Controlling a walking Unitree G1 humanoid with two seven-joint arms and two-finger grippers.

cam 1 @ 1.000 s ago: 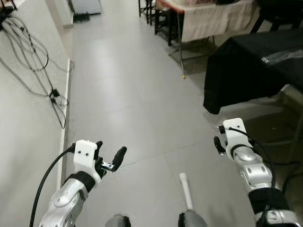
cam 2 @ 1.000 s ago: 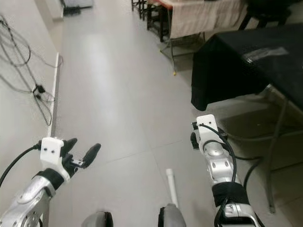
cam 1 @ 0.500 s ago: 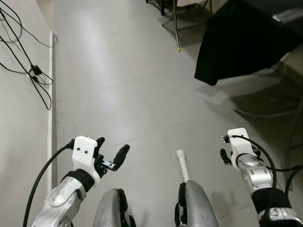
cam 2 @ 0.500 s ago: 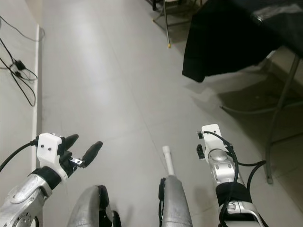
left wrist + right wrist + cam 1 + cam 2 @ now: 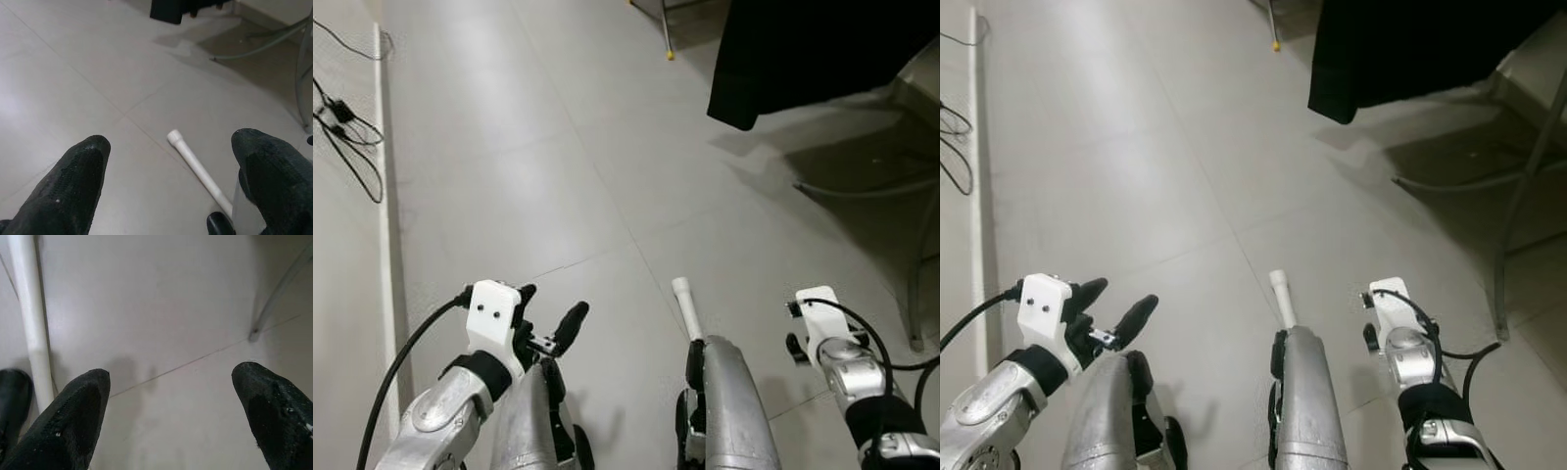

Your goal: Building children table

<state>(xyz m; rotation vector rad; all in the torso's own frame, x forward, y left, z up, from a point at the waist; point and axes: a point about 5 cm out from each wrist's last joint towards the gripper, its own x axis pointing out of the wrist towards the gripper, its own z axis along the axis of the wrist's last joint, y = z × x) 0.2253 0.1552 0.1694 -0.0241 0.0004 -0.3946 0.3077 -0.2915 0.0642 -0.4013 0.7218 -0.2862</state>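
Note:
A white tube-shaped table leg (image 5: 684,305) lies on the grey tiled floor straight ahead, its near end hidden behind my right knee (image 5: 729,397). My left gripper (image 5: 548,311) hovers open above the floor, to the left of the tube; its wrist view shows the tube (image 5: 195,169) between the spread fingertips. Low on the right, my right gripper (image 5: 795,345) is open too, and the tube (image 5: 28,318) runs past one finger in its wrist view. Both grippers hold nothing.
A table draped in black cloth (image 5: 803,49) stands at the far right with metal frame tubes (image 5: 862,186) under it. A thin leg with a yellow foot (image 5: 668,54) is beyond. Cables (image 5: 347,137) and a white strip (image 5: 384,196) run along the left wall.
The camera has tipped downward, so the floor scene slid up and my silver knees came into view. The white tube now sits just ahead of the right knee. Both grippers have moved lower.

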